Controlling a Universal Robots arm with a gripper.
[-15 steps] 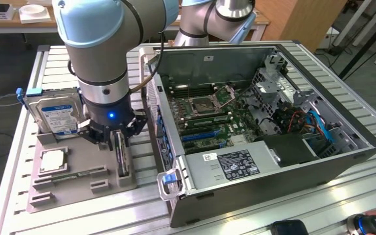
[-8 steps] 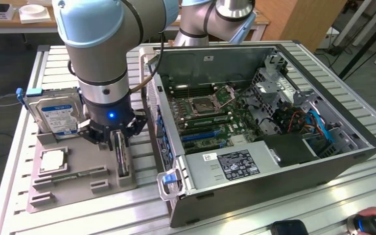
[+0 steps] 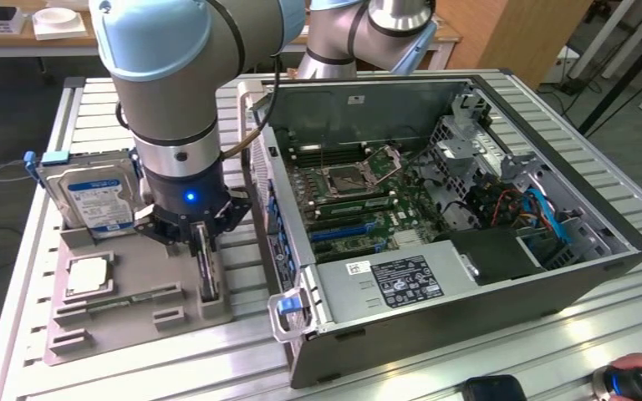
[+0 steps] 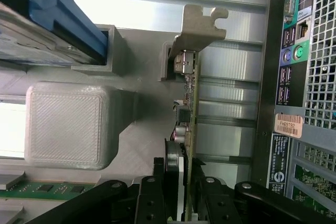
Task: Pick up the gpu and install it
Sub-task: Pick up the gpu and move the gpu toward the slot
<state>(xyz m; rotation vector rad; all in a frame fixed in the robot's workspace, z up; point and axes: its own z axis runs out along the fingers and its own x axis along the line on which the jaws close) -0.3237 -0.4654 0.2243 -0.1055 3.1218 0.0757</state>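
Note:
The gpu, a thin black card, stands edge-on in a slot of the grey printed holder at the exterior view's left. My gripper comes straight down over it. In the wrist view the gpu runs edge-on away from the camera, ending in its greyish metal bracket. The gripper has one black finger against each side of the card and looks shut on it. The card's lower edge still sits in the holder. The open computer case lies beside it, motherboard facing up.
The holder also carries a silver hard drive in a blue frame, a processor chip and a green memory stick. The case's rear wall stands close beside the gpu. A person's hand rests at the near right corner.

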